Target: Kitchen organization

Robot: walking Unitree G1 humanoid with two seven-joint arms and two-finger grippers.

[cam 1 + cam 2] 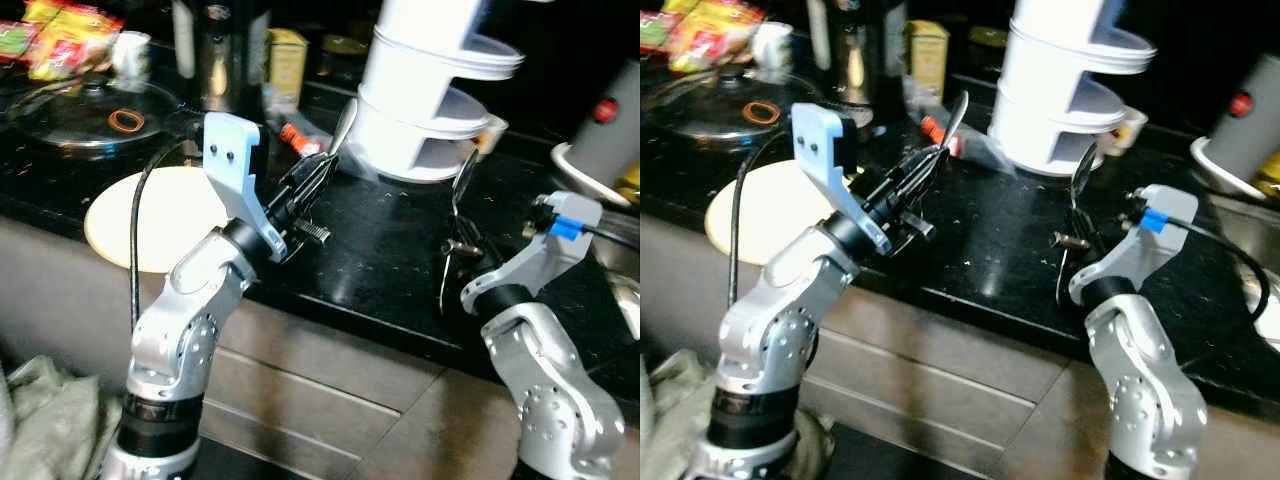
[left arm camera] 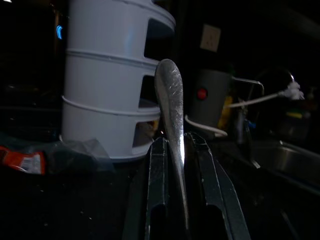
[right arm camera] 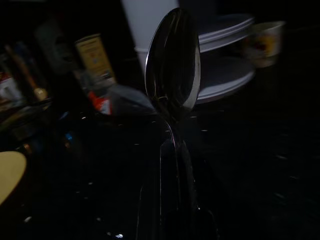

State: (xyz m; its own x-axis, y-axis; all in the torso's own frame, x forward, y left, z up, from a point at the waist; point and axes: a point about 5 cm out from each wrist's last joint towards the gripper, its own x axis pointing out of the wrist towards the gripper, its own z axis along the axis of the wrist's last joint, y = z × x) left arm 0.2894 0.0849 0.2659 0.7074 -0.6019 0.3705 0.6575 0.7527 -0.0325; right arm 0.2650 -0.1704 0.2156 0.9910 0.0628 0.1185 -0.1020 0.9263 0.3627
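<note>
My left gripper (image 1: 318, 168) is shut on a steel spoon (image 1: 342, 125), whose handle end points up toward the white tiered rack (image 1: 425, 110). In the left wrist view the spoon (image 2: 170, 115) stands edge-on between the black fingers (image 2: 156, 190). Over the black counter (image 1: 390, 250), my right gripper (image 1: 458, 232) is shut on a second spoon (image 1: 464, 175), held upright. That spoon's broad bowl (image 3: 173, 65) faces the camera in the right wrist view, with the rack (image 3: 220, 55) behind it.
A cream round plate (image 1: 150, 215) lies at the counter's left front edge. Behind it sit a glass pot lid (image 1: 90, 112), a white cup (image 1: 130, 55) and snack packets (image 1: 60, 35). A grey appliance with a red button (image 1: 605, 130) and a sink (image 1: 625, 290) are at right.
</note>
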